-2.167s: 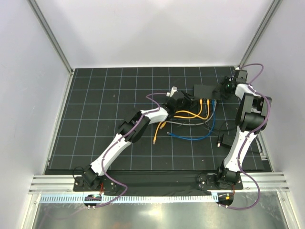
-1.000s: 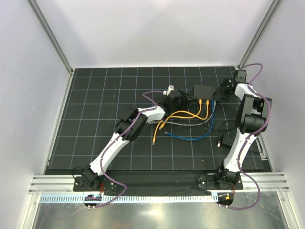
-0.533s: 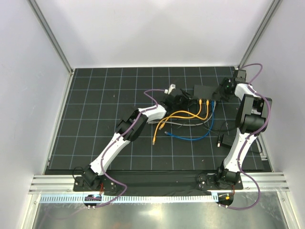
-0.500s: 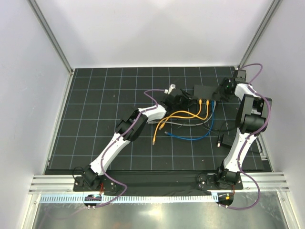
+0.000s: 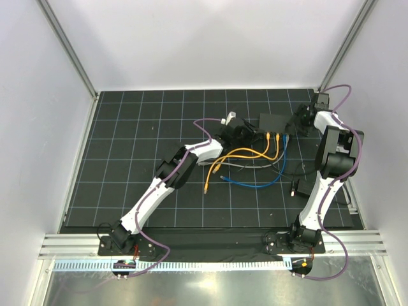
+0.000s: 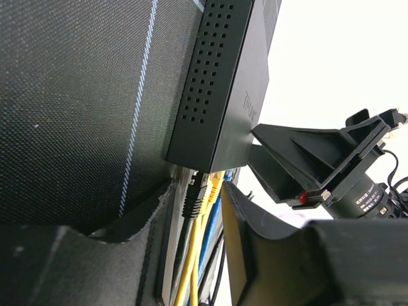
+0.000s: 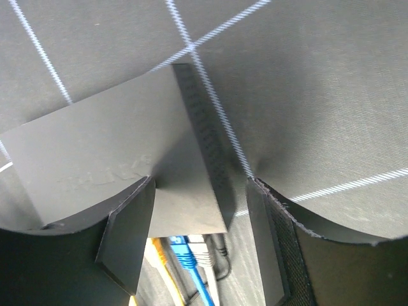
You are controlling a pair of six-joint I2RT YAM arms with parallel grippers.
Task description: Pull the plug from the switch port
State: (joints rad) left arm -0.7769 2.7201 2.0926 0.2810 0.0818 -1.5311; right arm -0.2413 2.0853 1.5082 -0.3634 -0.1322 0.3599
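Switch [image 7: 115, 172] between your right fingers [image 7: 127, 242]: matt black plastic, smooth top, perforated side. Mat [image 7: 306, 95] under them: matt, fine-grained, cloth-like weave. Finger edges look rough, rubbery. Between your left fingers [image 6: 274, 255], cables [image 6: 203, 223] in smooth, slightly glossy plastic jackets.

The small flat matte-black rectangular switch box [image 7: 83, 153] bears faint embossed lettering [image 7: 108, 176] on its top face, partly legible as TP-Link. No other writing is legible.
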